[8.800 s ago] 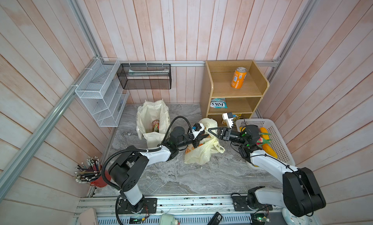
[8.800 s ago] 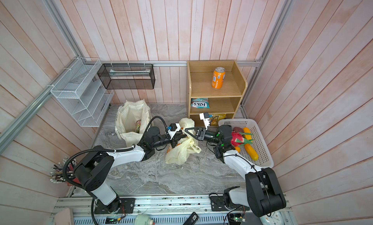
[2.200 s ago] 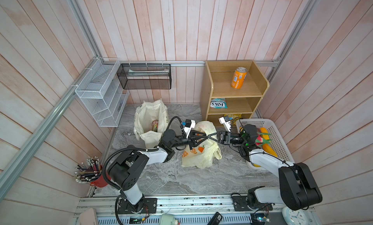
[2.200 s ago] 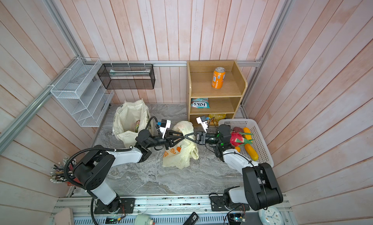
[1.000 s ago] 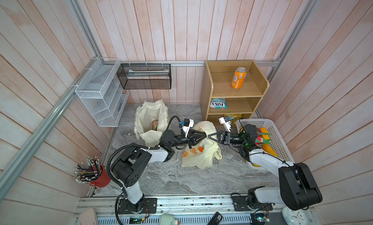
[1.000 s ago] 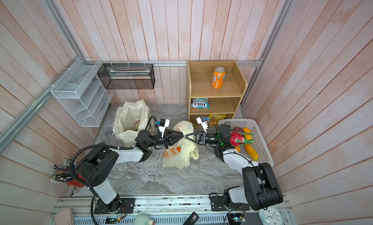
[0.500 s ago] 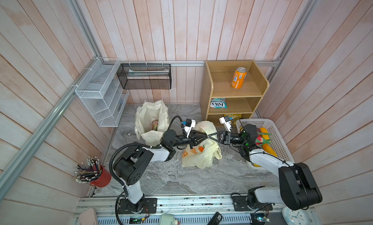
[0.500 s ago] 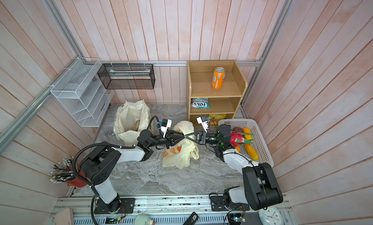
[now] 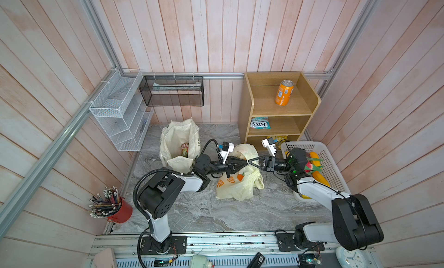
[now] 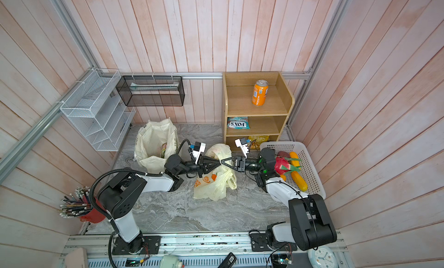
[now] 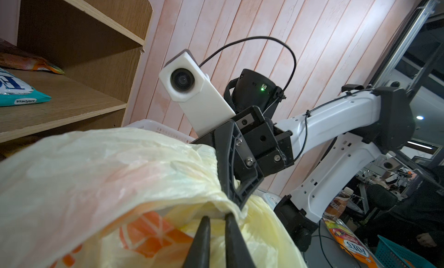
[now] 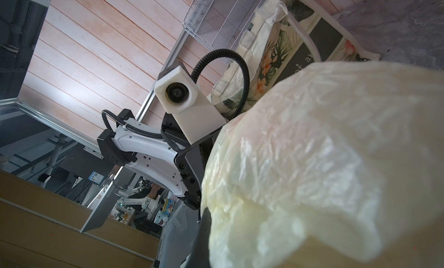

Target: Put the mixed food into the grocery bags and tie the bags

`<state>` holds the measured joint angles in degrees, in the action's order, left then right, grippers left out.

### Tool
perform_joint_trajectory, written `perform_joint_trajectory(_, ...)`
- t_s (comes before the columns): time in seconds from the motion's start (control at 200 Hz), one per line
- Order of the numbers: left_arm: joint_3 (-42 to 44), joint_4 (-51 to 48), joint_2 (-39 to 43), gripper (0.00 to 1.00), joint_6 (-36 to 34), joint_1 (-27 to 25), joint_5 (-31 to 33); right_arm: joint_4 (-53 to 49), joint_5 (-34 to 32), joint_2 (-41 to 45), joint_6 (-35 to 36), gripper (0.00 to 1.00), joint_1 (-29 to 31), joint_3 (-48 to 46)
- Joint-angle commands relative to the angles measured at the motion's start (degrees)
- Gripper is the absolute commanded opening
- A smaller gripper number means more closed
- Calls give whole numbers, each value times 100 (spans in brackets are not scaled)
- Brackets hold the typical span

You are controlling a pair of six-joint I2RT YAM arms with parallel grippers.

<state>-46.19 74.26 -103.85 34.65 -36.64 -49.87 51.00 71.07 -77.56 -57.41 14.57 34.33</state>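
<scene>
The cream plastic bag [image 9: 240, 182] printed with orange fruits sits mid-table, its top bunched up. My left gripper [image 9: 243, 164] and right gripper [image 9: 250, 162] meet tip to tip above it. In the left wrist view my left gripper [image 11: 217, 218] is pinched narrowly on a twisted handle strand of the plastic bag [image 11: 108, 170]. The right gripper [image 11: 236, 202] is shut on the same bunched plastic. The canvas tote [image 9: 179, 144] stands open at the back left with a can [image 9: 185, 149] inside. Plastic [image 12: 324, 158] hides the right jaws in the right wrist view.
A wooden shelf [image 9: 310, 103] at the back holds an orange can [image 9: 284, 92], a Fox's packet [image 9: 260, 123] and a yellow packet [image 9: 280, 139]. A white basket [image 9: 334, 168] on the right holds toy fruits [image 10: 298, 180]. A red pencil cup [image 9: 121, 210] stands front left.
My left gripper's fingers have closed in on the bag's handle strand over the last second. Both arms and the bag have hardly shifted.
</scene>
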Motion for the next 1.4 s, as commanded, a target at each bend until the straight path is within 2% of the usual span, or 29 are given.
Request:
perform_joint_trajectory(0.0, -135, 436, -108, 7, 59, -78, -124, 33, 26, 22, 54, 0, 46, -37)
perform_joint_trajectory(0.065, -118, 486, -97, 0, 68, -89, -103, 24, 15, 31, 54, 0, 51, -40)
perform_joint_trajectory(0.225, -58, 537, -61, 0, 76, -89, -41, -74, -6, 61, 95, 0, 38, -12)
perform_joint_trajectory(0.395, 159, 555, 83, 0, -39, -89, 242, -324, -23, 183, 224, 25, -37, 14)
perform_joint_trajectory(0.5, 281, 553, 178, 0, -114, -68, 417, -513, -40, 280, 322, 35, -109, 8)
perform_joint_trajectory(0.78, 444, 579, 309, 0, -195, -43, 631, -745, -32, 441, 432, 40, -250, -34)
perform_joint_trajectory(0.815, 448, 567, 320, 0, -204, -44, 652, -750, -25, 443, 432, 40, -248, -38)
perform_joint_trajectory(0.88, 428, 487, 329, 0, -218, -34, 671, -708, -14, 436, 409, 26, -260, -25)
perform_joint_trajectory(0.965, 347, 236, 339, 0, -300, -33, 687, -690, 12, 409, 406, 13, -260, -13)
perform_joint_trajectory(1.045, 279, -13, 348, 11, -384, -36, 732, -693, 51, 379, 414, 5, -257, 17)
perform_joint_trajectory(1.11, 269, -68, 364, 16, -413, -33, 782, -708, 80, 332, 440, 0, -257, 51)
perform_joint_trajectory(1.395, 44, -528, 392, 17, -659, -91, 926, -687, 91, -3, 514, 0, -108, 187)
